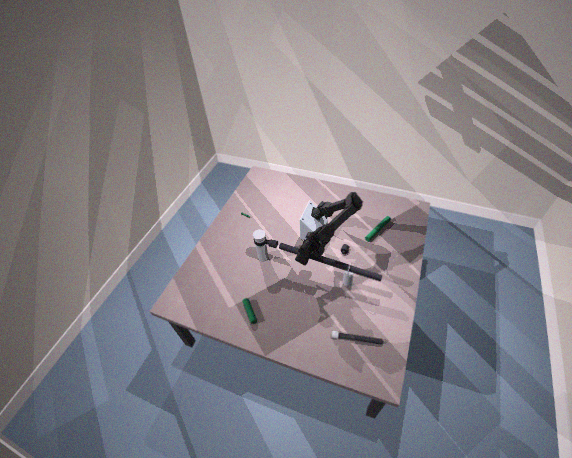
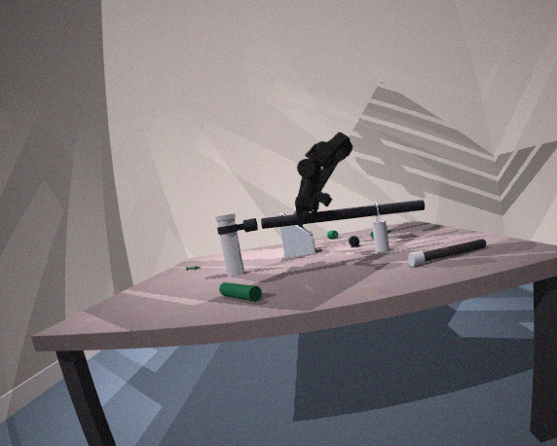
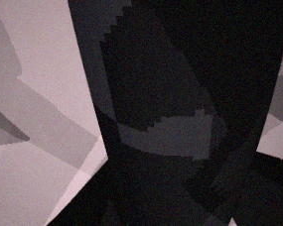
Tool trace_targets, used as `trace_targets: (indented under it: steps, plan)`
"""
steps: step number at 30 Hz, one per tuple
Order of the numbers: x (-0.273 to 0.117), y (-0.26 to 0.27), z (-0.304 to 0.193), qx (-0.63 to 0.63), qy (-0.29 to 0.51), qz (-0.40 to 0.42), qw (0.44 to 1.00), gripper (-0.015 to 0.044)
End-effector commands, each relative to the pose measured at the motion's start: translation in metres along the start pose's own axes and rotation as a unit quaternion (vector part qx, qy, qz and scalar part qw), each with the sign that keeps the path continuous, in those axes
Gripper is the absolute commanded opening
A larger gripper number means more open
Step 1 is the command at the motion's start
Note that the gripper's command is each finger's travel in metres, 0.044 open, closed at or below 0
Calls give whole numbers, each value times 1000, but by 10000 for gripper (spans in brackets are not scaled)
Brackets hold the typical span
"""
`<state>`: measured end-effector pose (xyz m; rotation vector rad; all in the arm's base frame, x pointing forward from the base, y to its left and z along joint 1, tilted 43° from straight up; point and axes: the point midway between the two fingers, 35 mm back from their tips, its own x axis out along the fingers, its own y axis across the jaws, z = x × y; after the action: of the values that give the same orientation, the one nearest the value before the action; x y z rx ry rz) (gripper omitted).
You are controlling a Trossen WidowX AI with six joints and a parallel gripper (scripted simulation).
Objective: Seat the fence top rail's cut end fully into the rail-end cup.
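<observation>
Exterior view: the claw point(image 1: 305, 255) point(image 2: 304, 217) is pinching the black rail point(image 1: 348, 268) point(image 2: 342, 213) between its middle and its cut end. The rail passes through the loop cap point(image 1: 347, 272) point(image 2: 378, 210) on the short post point(image 1: 347, 280) point(image 2: 381, 237), its far end tilted slightly higher. The cut end is just beside the rail-end cup point(image 1: 273, 243) point(image 2: 250, 224), with a visible gap; not seated. The brace band point(image 1: 261, 244) point(image 2: 230, 228) sits high on the big post point(image 1: 262, 251) point(image 2: 232, 253), near the post cap point(image 1: 259, 234) point(image 2: 225, 217). The post stands on the table point(image 1: 291, 320) point(image 2: 293, 318). Wrist view: dark surfaces obscure contact detail.
</observation>
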<state>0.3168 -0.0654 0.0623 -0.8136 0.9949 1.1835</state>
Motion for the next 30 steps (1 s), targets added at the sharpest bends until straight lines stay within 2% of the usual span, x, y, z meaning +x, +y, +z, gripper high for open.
trace_targets:
  steps: [1,30]
  plan:
    - [-5,-3,-7,3,4,-5,1000,0]
    - [6,-1,-24,-2,-1,1,1000,0]
